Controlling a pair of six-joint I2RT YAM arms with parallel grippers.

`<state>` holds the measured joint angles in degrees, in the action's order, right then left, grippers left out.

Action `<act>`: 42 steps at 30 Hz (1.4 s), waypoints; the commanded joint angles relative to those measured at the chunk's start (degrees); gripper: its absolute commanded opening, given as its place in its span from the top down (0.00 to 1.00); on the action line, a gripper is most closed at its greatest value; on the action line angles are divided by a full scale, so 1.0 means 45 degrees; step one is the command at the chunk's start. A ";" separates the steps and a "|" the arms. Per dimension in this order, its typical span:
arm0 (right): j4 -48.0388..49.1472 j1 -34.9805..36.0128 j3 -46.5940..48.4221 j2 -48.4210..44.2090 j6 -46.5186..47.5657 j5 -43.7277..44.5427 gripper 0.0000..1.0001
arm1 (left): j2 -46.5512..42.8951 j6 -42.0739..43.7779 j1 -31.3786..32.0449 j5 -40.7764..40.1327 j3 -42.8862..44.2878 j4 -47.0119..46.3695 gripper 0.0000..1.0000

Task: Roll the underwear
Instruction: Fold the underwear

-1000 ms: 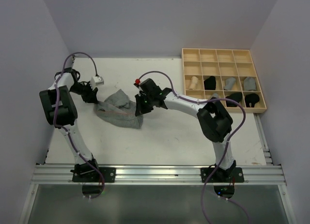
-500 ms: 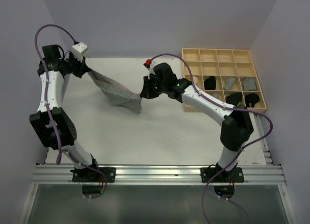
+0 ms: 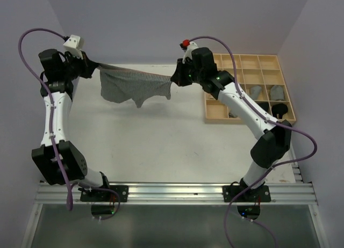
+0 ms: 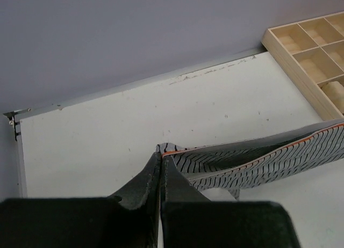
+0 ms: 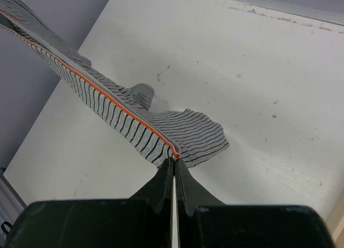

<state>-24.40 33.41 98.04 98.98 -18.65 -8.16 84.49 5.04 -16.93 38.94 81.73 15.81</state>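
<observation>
A grey underwear (image 3: 134, 87) with thin black stripes and an orange-edged waistband hangs in the air above the back of the table, stretched by its waistband between both arms. My left gripper (image 3: 98, 68) is shut on its left corner, and the left wrist view shows the cloth (image 4: 258, 159) pinched at the tips of that gripper (image 4: 161, 154). My right gripper (image 3: 173, 79) is shut on the right corner. In the right wrist view, the striped cloth (image 5: 123, 119) runs away to the upper left from that gripper (image 5: 175, 159). The lower edge sags loosely.
A pale wooden grid tray (image 3: 247, 60) stands at the back right, partly behind the right arm. Some of its cells hold rolled garments, grey ones (image 3: 277, 90) and a black one (image 3: 279, 107). The tray's corner (image 4: 301, 49) shows in the left wrist view. Walls close the table's back and sides.
Both arms have risen and spread apart toward the back, lifting the underwear off the table and pulling it taut. The left gripper closed on its corner.
</observation>
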 commanded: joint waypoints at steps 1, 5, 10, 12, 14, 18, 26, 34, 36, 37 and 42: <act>-0.0456 -0.0548 0.1024 0.0229 0.0590 0.0428 1.00 | 0.0110 -0.1451 0.0303 -0.0976 0.0001 -0.1931 1.00; -0.0709 -0.1310 0.3029 0.2196 0.0689 0.0174 1.00 | 0.1279 -0.1783 0.0519 -0.1075 0.0078 -0.3276 1.00; -0.1860 -0.1955 0.6742 0.4505 0.0649 -0.0626 1.00 | 0.3019 -0.2447 0.0656 -0.0626 0.1599 -0.4179 1.00; -0.2464 -0.1955 0.8346 0.5072 0.0844 -0.0744 1.00 | 0.3334 -0.2177 0.0656 -0.0277 0.2187 -0.3984 1.00; -0.2585 -0.1955 0.8682 0.4998 0.0903 -0.1114 1.00 | 0.2926 -0.1689 0.0637 0.0405 0.1898 -0.3808 1.00; -0.1108 -0.1916 0.5566 0.3244 0.1021 -0.2148 1.00 | 0.1073 0.0960 0.0637 0.1169 -0.0072 -0.2951 1.00; -0.0043 -0.0707 -0.2032 -0.0508 0.2171 -0.4221 0.74 | -0.2933 0.7994 0.0598 0.1524 -0.5250 0.3530 0.52; 0.1068 -0.0295 -0.5184 -0.2112 0.0456 -0.4009 0.58 | -0.3953 1.2220 -0.1821 0.3240 -0.5899 0.7226 0.26; 0.0797 -0.0276 -0.5283 -0.1783 -0.0166 -0.3365 0.66 | -0.3524 1.1640 -0.1824 0.3825 -0.5372 0.7054 0.29; 0.0755 -0.0218 -0.5321 -0.1626 -0.0345 -0.3149 0.75 | -0.2902 1.1228 -0.1785 0.4040 -0.5080 0.6395 0.31; 0.0443 0.0310 -0.5517 -0.0396 -0.1242 -0.1606 0.88 | -0.0108 0.8925 0.0589 0.2229 -0.3439 0.4441 0.45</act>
<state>-23.46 33.26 73.89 94.35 -19.75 -20.64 78.41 49.98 -21.02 51.20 61.65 42.35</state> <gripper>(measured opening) 0.136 0.571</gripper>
